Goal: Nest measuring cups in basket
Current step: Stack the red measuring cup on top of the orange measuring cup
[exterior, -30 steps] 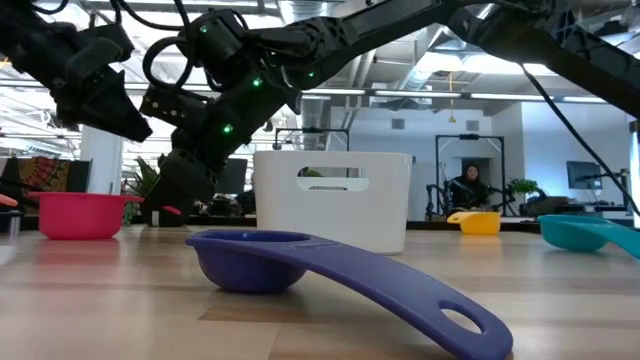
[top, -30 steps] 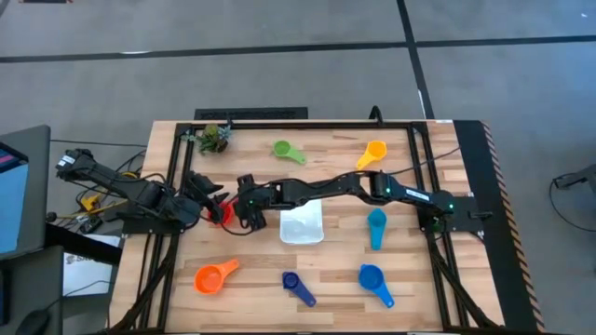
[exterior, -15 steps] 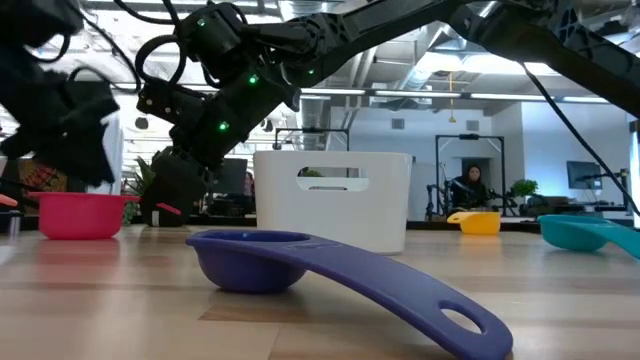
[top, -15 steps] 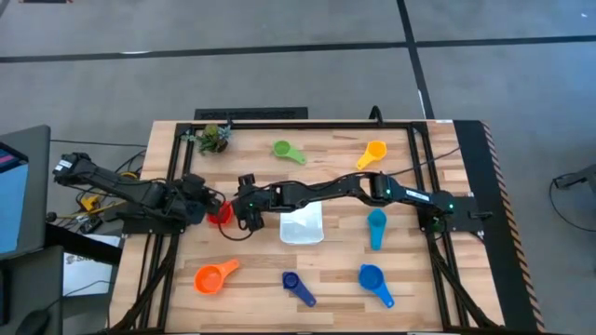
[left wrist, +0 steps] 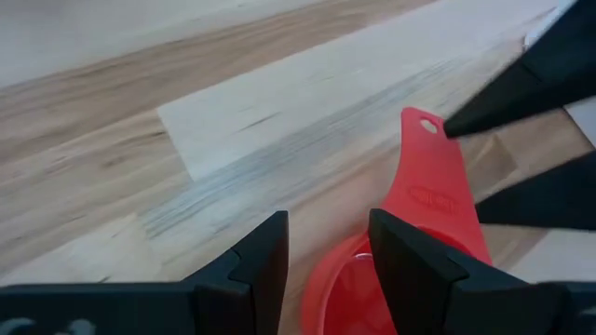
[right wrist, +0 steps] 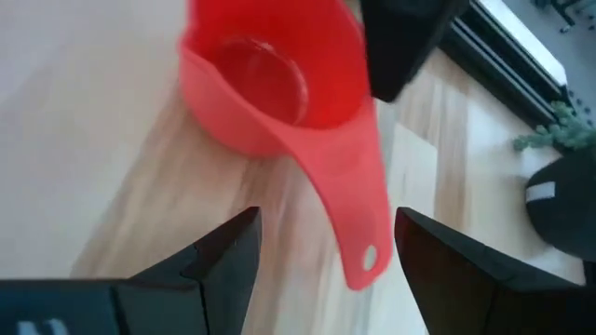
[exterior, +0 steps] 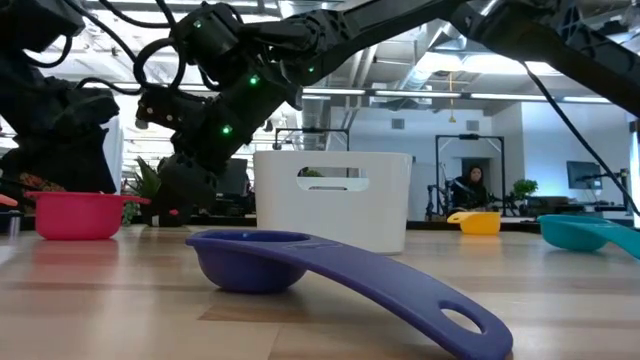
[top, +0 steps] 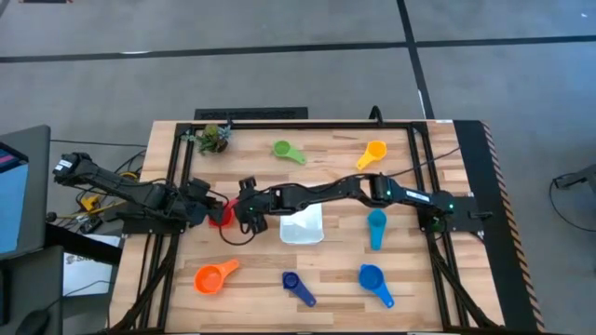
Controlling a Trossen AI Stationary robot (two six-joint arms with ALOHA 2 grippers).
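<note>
The red cup (top: 221, 216) sits upright on the table, left of the white basket (top: 302, 223). My left gripper (left wrist: 328, 251) is open and low over the cup's bowl; the bowl's rim (left wrist: 321, 270) lies in the gap between its fingers. My right gripper (right wrist: 326, 228) is open on the cup's other side, and the handle's free end (right wrist: 365, 253) lies between its fingers, apart from them. The green (top: 287, 151), yellow-orange (top: 372, 154), teal (top: 376, 226), blue (top: 374, 281), dark blue (top: 296, 286) and orange (top: 214, 275) cups lie loose around the basket. My left gripper stands over the red cup's bowl rim (left wrist: 317, 279), coming from the table's left and slanting down, with one finger (left wrist: 414, 265) over the bowl and the other (left wrist: 251, 265) outside it. I cannot tell whether either finger touches the cup.
A small green leafy clump (top: 216, 138) lies at the far left corner. Black frame rails (top: 177, 186) run along the table's sides. In the low view the dark blue cup (exterior: 300, 265) lies in front of the basket (exterior: 335, 195). A person sits far off in the room (exterior: 465, 188).
My left gripper has come down and toward the table's near edge, onto the red cup's bowl. My right gripper has stayed nearly where it was beside the cup. The red cup has stayed where it was.
</note>
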